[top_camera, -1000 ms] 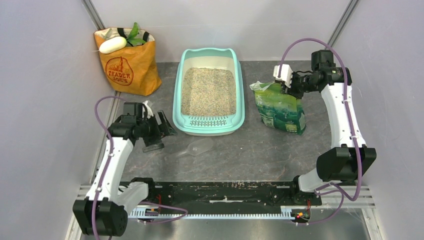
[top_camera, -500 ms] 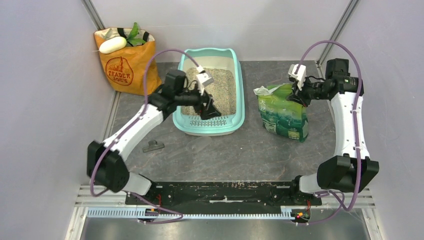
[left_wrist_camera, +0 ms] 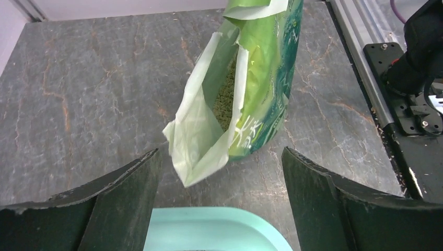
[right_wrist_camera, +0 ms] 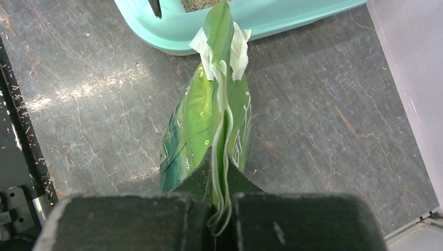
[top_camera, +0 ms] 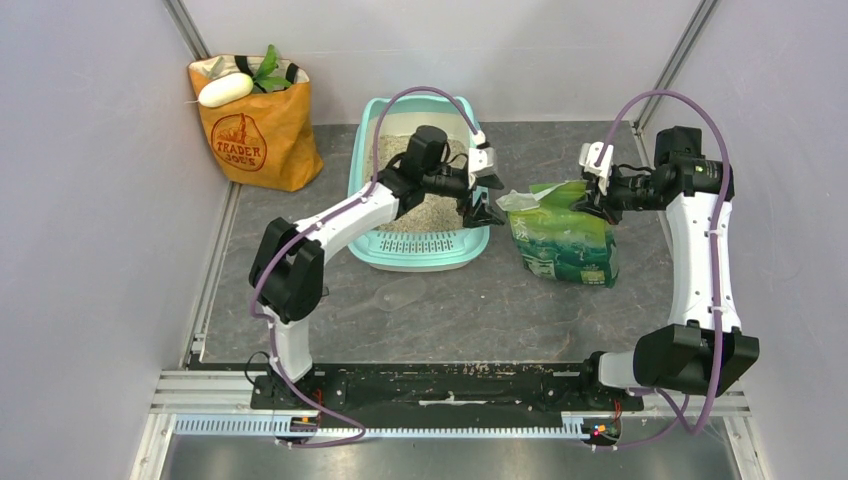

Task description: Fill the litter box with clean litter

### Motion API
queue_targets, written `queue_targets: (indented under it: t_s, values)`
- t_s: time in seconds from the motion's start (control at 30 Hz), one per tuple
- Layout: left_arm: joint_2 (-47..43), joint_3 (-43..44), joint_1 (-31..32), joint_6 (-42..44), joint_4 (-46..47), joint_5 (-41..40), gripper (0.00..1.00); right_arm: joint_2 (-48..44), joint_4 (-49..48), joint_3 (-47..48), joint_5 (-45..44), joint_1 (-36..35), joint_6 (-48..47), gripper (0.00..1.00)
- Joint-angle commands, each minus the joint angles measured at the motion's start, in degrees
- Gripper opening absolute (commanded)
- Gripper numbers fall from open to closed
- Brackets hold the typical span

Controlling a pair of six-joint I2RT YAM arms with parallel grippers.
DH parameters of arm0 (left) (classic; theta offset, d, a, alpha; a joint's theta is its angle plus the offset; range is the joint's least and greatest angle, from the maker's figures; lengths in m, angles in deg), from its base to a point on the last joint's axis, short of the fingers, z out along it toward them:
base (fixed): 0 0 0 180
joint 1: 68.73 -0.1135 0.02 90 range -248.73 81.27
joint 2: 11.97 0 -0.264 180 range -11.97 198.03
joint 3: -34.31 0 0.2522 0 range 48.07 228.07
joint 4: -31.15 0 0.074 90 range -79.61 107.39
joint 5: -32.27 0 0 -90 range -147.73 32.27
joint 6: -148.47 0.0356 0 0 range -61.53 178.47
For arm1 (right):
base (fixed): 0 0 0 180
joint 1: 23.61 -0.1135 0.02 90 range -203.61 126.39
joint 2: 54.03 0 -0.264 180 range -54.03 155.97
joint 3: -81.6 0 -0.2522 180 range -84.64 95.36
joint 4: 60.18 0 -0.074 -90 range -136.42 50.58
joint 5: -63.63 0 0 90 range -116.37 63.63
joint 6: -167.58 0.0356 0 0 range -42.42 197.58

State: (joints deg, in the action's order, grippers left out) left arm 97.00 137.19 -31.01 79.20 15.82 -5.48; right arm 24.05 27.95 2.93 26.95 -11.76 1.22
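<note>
Already, the litter box holds clean litter.

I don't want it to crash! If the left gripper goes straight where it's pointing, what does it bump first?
Probably the torn open top of the green litter bag, ahead of the open left gripper; distance unclear.
</note>
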Motion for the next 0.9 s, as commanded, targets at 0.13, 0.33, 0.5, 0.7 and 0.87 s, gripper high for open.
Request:
queue_targets:
  t_s: [0.13, 0.33, 0.5, 0.7, 0.87]
  values:
    - [5.5, 3.6, 2.6, 0.4, 11.9, -1.6, 0.91, -2.9, 2.7, 1.8, 4.7, 0.1, -7.3, 0.00]
    - [10.8, 7.8, 3.3, 2.5, 8.1, 0.2, 0.91, -3.0, 5.0, 1.9, 4.6, 0.2, -10.0, 0.00]
    - [11.6, 6.2, 5.4, 5.9, 5.3, 3.5, 0.91, -2.3, 4.9, 2.3, 4.3, 0.5, -10.4, 0.00]
    - [10.3, 6.8, 5.7, 7.8, -1.6, 1.0, 0.24, -2.0, 5.1, 1.9, 2.9, 1.9, -11.2, 0.00]
    - [3.5, 5.4, 5.7, 7.6, -3.3, -1.8, 0.02, -0.8, 7.8, 1.7, 0.9, 6.8, -13.9, 0.02]
